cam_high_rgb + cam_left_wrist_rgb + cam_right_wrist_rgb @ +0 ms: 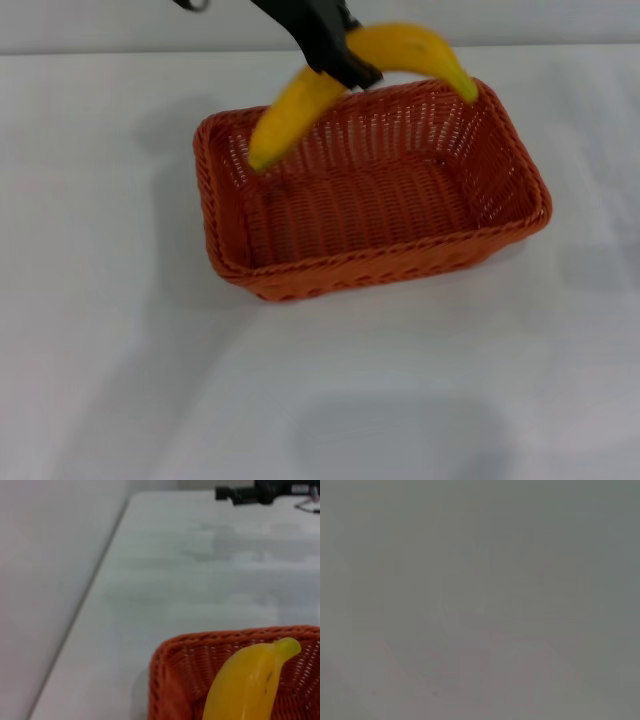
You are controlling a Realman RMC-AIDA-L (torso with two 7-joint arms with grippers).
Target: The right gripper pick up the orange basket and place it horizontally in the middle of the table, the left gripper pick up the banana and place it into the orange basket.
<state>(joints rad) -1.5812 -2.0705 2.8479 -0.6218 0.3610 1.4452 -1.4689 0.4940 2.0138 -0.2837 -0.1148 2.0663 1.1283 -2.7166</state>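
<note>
The orange basket (372, 268) lies lengthwise across the middle of the white table (95, 310). Above its far rim hangs the yellow banana (285, 115), held at its middle by my left gripper (345, 62), which is shut on it and reaches down from the top of the head view. One banana end dips over the basket's inside and the other ends just inside the far right corner. The left wrist view shows the banana's tip (250, 680) over the basket's corner (172, 662). A black arm part, apparently my right gripper (235, 493), sits far off at the table's edge.
White tabletop surrounds the basket on all sides. A pale wall (50, 580) runs along the table's far edge. The right wrist view is a plain grey blur with nothing recognisable in it.
</note>
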